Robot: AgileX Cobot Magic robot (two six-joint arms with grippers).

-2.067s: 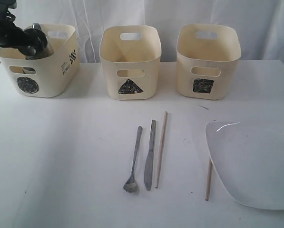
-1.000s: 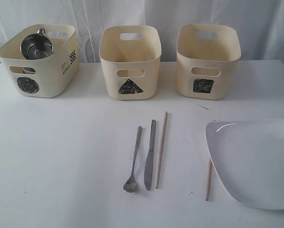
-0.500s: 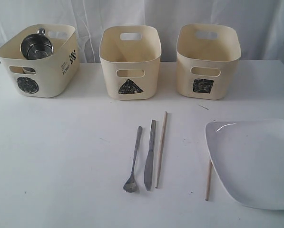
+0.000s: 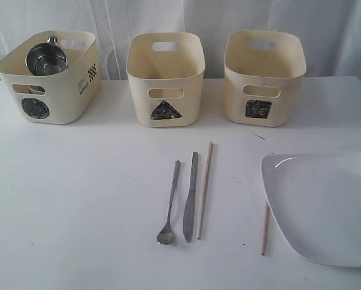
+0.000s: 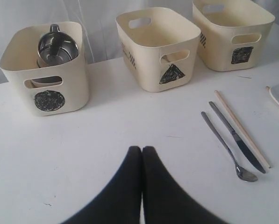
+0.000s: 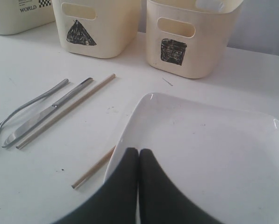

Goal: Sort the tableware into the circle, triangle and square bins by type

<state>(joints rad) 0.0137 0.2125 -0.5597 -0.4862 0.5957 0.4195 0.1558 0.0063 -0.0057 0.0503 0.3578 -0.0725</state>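
Left jaws: left gripper point(image 5: 142, 150), black fingers pressed together, holding nothing.
Right jaws: right gripper point(image 6: 138, 151), fingers likewise closed and empty, poised over the near rim of the large white squarish plate point(image 6: 209, 149).
Nearer arm: right, for the plate.
Beyond the plate: cream plastic tub marked with a black square point(image 6: 200, 56).
Cutlery: steel spoon point(image 5: 223, 143), steel knife point(image 5: 237, 137) and wooden chopstick point(image 5: 243, 129) lie side by side, well apart from the left gripper, with long axes towards the tubs.
Right wrist and exterior views: the second wooden chopstick point(image 6: 94, 167) runs under the plate rim.
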